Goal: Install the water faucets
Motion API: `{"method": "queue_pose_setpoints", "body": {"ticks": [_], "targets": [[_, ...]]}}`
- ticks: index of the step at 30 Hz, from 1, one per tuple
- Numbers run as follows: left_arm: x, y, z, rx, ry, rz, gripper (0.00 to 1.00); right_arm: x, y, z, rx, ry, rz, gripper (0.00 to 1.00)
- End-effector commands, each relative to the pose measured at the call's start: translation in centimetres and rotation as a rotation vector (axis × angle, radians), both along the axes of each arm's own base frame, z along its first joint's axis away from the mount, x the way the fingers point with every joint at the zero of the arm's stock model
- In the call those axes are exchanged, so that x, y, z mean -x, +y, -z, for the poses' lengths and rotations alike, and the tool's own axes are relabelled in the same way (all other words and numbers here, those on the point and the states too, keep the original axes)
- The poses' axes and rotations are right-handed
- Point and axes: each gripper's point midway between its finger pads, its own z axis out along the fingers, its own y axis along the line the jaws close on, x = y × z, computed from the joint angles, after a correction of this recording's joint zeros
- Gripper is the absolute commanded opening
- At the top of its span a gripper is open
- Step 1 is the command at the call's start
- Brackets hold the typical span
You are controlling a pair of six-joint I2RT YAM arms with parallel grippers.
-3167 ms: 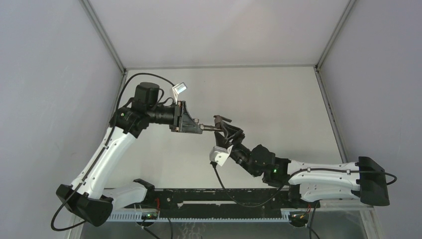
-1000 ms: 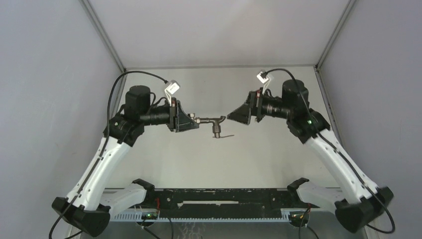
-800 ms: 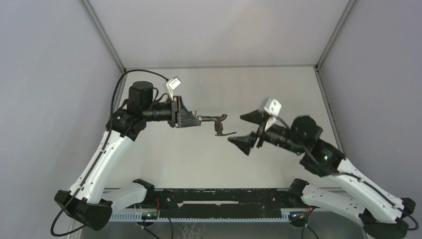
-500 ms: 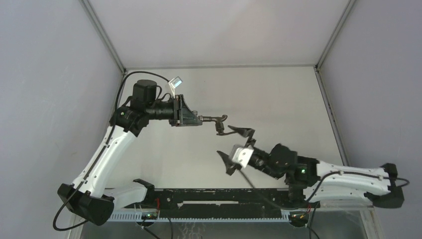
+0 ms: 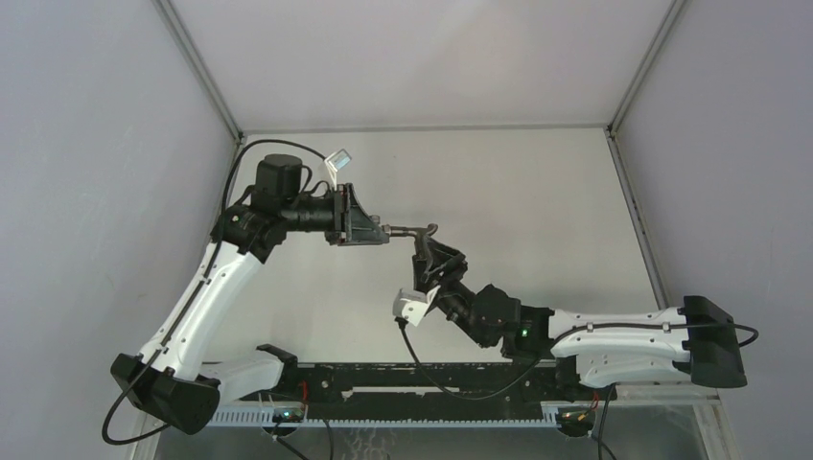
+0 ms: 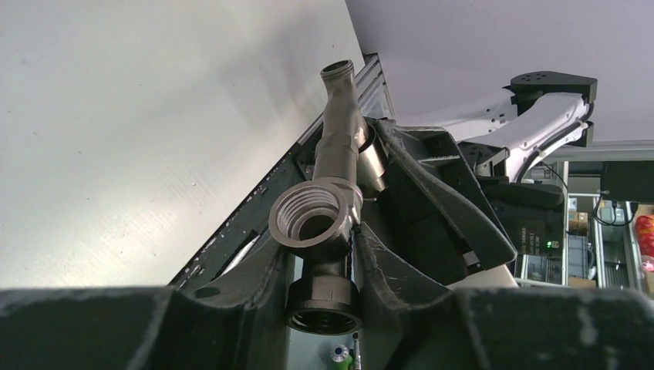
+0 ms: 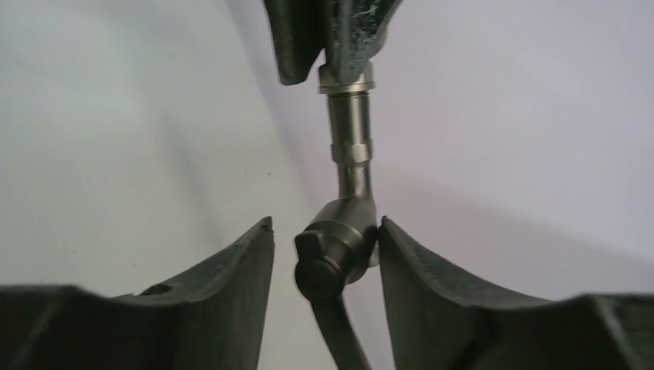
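Over the middle of the table (image 5: 537,192), I have the tap (image 5: 410,230) held level, off the surface. From the tap's left, my left gripper (image 5: 380,232) is clamped on its threaded fitting end; the left wrist view shows a finger pressed to each side of the nut. From the tap's near side, my right gripper (image 5: 431,257) reaches up and brackets the valve head at the tap's right end. It stands narrow: one finger (image 7: 416,293) touches the head, and the other has a slim gap beside it. The lever (image 7: 337,339) runs down from the head between those fingers.

Beyond the tap, flat tabletop runs to the back wall (image 5: 422,57). Right of the tap it runs wide to the foot of the side wall. Left of the tap, my left arm takes up the space towards the left wall. On the tap's near side, my right arm lies low above the black rail (image 5: 336,379) at the table's edge.
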Motion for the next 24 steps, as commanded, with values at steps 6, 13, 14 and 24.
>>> {"method": "queue_pose_setpoints", "body": {"ticks": [6,13,14,24], "targets": [[1.4,0.1,-3.1,0.053,-0.12,0.072,0.0,-0.7,-0.5,-3.4,-0.163,0.029,-0.012,0.27],[3.1,0.8,-1.4,0.014,-0.226,0.191,0.0,2.3,0.4,-3.9,-0.223,0.371,-0.258,0.0],[3.2,0.9,-1.0,0.008,-0.25,0.208,0.0,2.9,0.4,-4.1,-0.234,0.443,-0.303,0.0],[3.4,0.9,-1.9,0.057,-0.472,0.236,0.0,8.0,-0.7,-4.9,-0.225,0.982,-0.639,0.0]]}}
